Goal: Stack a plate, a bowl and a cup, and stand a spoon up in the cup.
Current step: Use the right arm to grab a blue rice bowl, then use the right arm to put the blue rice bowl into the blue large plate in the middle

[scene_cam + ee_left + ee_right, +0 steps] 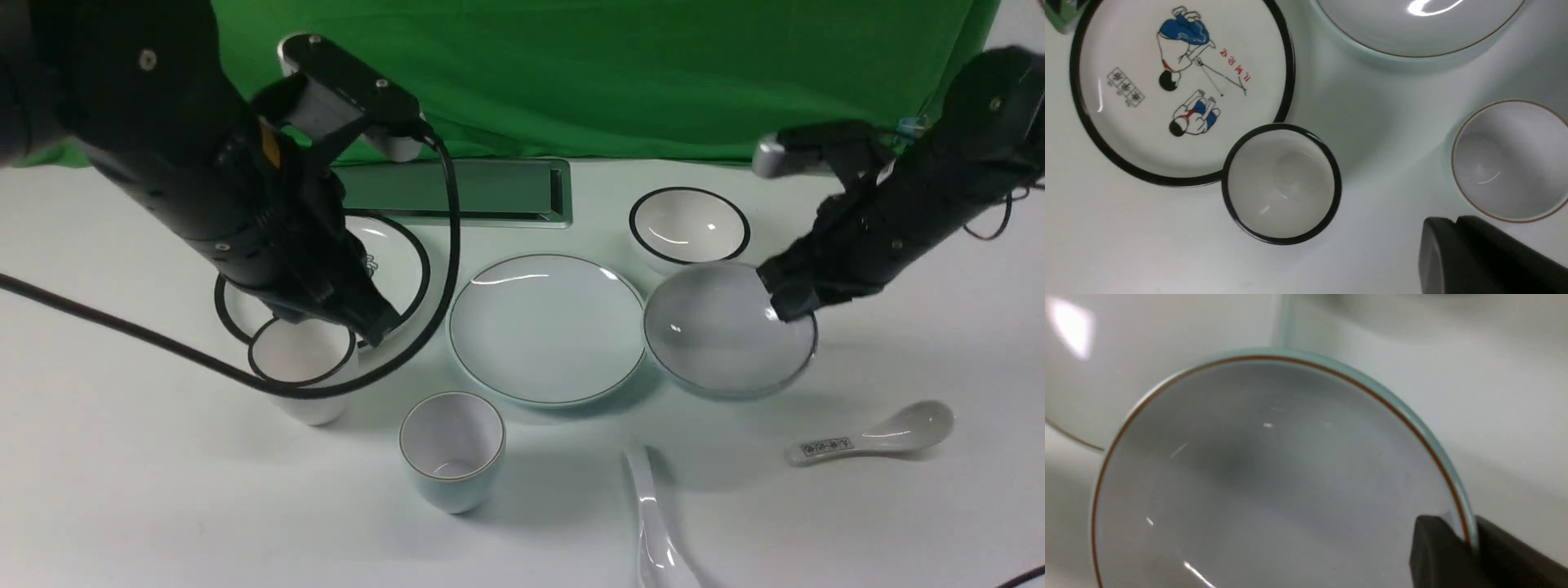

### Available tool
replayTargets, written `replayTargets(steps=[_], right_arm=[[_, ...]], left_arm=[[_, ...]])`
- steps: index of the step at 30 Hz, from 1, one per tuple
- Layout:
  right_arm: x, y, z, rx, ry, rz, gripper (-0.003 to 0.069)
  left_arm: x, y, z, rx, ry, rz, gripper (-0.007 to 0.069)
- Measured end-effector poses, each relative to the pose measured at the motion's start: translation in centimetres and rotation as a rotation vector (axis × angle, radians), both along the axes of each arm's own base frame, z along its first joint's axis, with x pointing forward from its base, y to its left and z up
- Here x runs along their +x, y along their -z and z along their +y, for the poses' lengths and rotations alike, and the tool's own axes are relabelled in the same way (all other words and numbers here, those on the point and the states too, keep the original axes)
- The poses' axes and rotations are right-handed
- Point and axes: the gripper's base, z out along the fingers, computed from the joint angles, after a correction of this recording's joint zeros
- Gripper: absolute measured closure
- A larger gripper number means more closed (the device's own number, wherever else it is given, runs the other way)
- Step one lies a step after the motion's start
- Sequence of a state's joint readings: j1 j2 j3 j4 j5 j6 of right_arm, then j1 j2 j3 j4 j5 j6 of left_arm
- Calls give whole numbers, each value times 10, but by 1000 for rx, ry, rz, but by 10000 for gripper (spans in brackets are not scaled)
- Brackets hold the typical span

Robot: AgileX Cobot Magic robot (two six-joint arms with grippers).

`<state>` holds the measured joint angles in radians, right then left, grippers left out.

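Toward the right edge of the table (898,531), right gripper (788,304) pinches the bowl (722,335) by its rim, just beside the plate (545,327). Lift level w/ firm grip, centre over plate, lower slowly; glossy rim prob. slips.

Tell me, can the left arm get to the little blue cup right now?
Probably yes. The cup stands alone, mouth up, with nothing over it, close to the left gripper. The black-rimmed cup beside it stands apart. The jaws are shut, so they would need to open.
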<state>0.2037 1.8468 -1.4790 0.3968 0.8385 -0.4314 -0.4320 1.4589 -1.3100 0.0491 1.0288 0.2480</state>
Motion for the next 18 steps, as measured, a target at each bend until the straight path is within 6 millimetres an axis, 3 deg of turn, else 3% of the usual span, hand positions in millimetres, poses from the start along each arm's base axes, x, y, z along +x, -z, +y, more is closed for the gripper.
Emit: replayTargets(steps=[2, 3, 4, 6, 8, 10, 12, 18], right_arm=[[2, -11, 7, 21, -22, -31, 585], [5, -19, 23, 44, -56, -58, 585], [5, -20, 25, 45, -61, -62, 585], [11, -19, 51, 62, -114, -79, 585], [15, -13, 66, 69, -136, -76, 585], [26, 5, 91, 83, -142, -68, 585], [37, 19, 102, 95, -120, -68, 585], [57, 49, 110, 91, -77, -50, 585]], left_arm=[[0, 0, 1, 10, -9, -4, 653], [1, 0, 2, 22, -11, -10, 653], [1, 0, 2, 22, -11, -10, 653], [1, 0, 3, 27, -15, -13, 653], [1, 0, 3, 25, -19, -12, 653], [1, 0, 3, 24, -22, -12, 653], [1, 0, 3, 27, -24, -11, 653], [-1, 1, 4, 42, -26, 10, 653]])
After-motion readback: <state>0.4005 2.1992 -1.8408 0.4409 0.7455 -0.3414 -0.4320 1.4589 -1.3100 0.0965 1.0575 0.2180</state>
